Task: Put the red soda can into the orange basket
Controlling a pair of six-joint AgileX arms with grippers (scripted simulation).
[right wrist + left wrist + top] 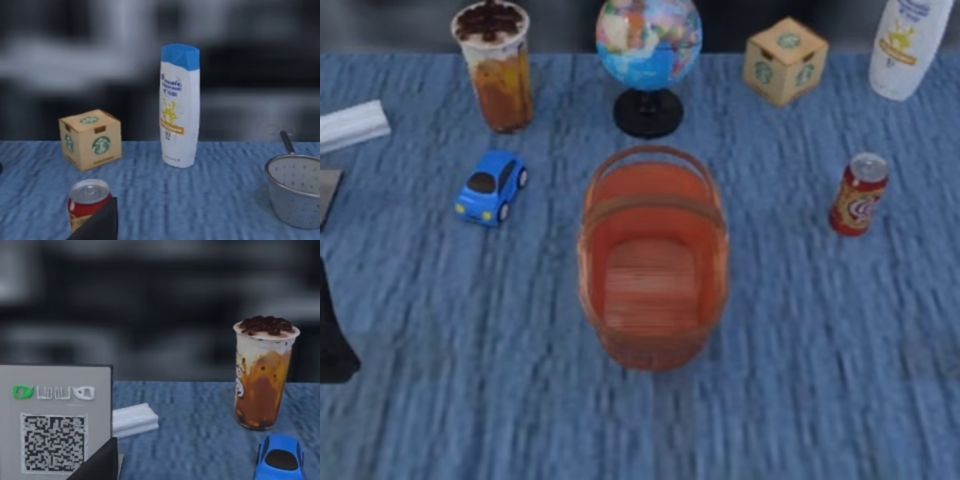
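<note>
The red soda can (pixel 858 194) stands upright on the blue cloth at the right side of the table, well clear of the orange basket (pixel 588 262), which sits in the middle with its arched handle (pixel 653 203) across it and nothing inside. In the right wrist view the can (pixel 88 199) is close by, partly hidden behind a dark part of my right gripper at the picture's edge. My right arm does not show in the top view. My left arm (pixel 334 335) is parked at the table's left edge, far from both.
Along the back stand a brown iced-drink cup (pixel 498 65), a globe (pixel 649 50), a cardboard box (pixel 785 60) and a white bottle (pixel 910 45). A blue toy car (pixel 492 186) sits left of the basket. A metal strainer (pixel 295 190) lies beyond the can.
</note>
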